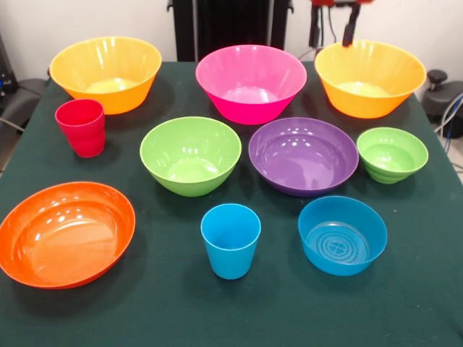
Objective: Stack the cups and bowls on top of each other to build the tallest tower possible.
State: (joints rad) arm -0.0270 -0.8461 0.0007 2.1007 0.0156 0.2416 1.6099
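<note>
All cups and bowls stand apart on the dark green cloth, none stacked. Along the back are a yellow-orange bowl (105, 72), a pink bowl (250, 82) and a second yellow-orange bowl (370, 77). The red ridged cup (81, 126) is at mid left. A lime green bowl (190, 155), a purple bowl (303, 155) and a small ridged green bowl (392, 154) fill the middle row. In front sit an orange bowl (66, 233), the sky blue cup (231, 239) and a small blue bowl (342, 234). My gripper (334, 32) hangs open and empty at the top edge, above the right yellow-orange bowl's far rim.
The green cloth covers the table (166, 311). A black pedestal column (231, 25) stands behind the pink bowl. Dark equipment sits off the table's right edge (443, 94) and left edge (18, 101).
</note>
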